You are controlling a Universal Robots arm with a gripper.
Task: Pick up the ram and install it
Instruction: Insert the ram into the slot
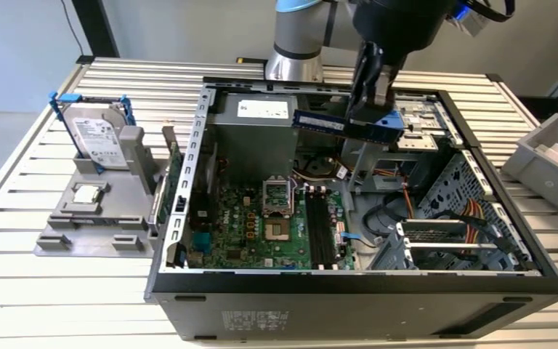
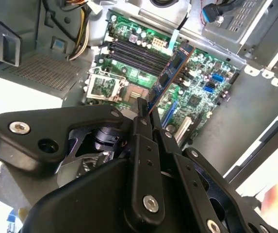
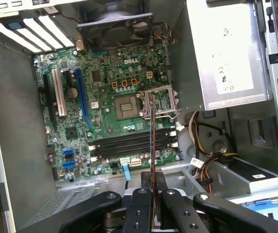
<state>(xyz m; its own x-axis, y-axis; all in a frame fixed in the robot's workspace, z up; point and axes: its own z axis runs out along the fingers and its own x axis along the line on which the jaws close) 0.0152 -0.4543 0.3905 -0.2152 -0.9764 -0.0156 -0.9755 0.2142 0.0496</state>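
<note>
The ram [image 1: 322, 122], a slim dark-blue stick, hangs pinched in the gripper [image 1: 368, 120] above the open computer case [image 1: 357, 287], toward its far side.

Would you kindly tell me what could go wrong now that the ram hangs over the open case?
The ram, pinched in the claw above the case, lies crosswise to the memory slots; pressed down like this, it may jam or bend. Gripped near its middle, it could still tilt or slip onto the motherboard.

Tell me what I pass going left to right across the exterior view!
hard drive → ram, held in the tool → grey bin
</note>
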